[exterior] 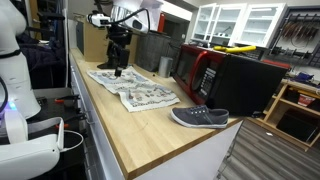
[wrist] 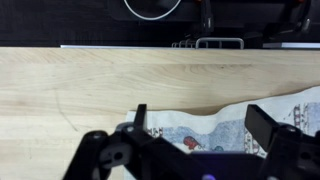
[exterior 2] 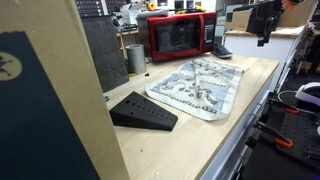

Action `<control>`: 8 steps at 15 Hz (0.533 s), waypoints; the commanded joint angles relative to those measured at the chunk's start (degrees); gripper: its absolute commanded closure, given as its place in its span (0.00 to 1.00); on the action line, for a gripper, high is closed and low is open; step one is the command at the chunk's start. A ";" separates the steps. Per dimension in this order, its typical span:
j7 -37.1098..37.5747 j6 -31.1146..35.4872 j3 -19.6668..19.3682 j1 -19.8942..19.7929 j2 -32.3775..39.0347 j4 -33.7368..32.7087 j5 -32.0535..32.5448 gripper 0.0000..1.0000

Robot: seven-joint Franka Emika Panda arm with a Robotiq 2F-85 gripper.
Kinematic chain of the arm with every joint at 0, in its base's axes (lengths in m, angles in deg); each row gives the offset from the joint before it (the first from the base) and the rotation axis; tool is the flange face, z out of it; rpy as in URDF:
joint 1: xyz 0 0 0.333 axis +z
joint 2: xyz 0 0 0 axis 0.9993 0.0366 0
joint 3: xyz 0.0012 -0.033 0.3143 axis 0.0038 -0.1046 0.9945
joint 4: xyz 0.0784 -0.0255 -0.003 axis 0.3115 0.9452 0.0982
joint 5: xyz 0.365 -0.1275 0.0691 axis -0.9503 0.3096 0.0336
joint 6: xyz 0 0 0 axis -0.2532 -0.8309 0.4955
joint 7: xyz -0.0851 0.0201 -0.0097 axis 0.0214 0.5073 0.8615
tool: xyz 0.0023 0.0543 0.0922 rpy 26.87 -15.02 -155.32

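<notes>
- In an exterior view, shows a long wooden desk (exterior: 140, 135) with a patterned cloth (exterior: 135, 90) spread flat on it
- Puts the tool (exterior: 117, 70) over the far end of that cloth, pointing down, released and gripping nothing; not touching the cloth but well above it
- Shows a grey shoe (exterior: 200, 117) near the cloth's near corner, apart from it, and a red microwave (exterior: 192, 66) further back, just beside a black box (exterior: 248, 82)
- In an exterior view, finds the cloth (exterior 2: 200, 85) in the middle of the desk (exterior 2: 170, 150), with the tool (exterior 2: 265, 38) at its far side, small and dark; cannot make out the fingers here
- Shows a black wedge (exterior 2: 142, 111) near the camera, just beside the cloth, the microwave (exterior 2: 180, 35) at the back, a metal cup (exterior 2: 135, 58) just beside it, and a tall brown board (exterior 2: 50, 90) filling the near side
- In the wrist view, looks down past two black fingers (wrist: 140, 118) standing wide apart, with nothing between them but the cloth's edge
- Places the tool (wrist: 196, 112) right over the border of the cloth (wrist: 215, 132), with bare wood of the desk (wrist: 100, 80) stretching beyond, up to a wire rack (wrist: 215, 43) past the far edge
</notes>
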 commanded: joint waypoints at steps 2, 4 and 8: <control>7.23 7.23 3.90 -0.17 6.81 1.25 -1.62 0.00; 10.35 9.60 5.35 -0.12 10.23 0.90 -2.27 0.00; 16.11 13.59 6.77 -0.87 18.26 -1.56 -2.14 0.00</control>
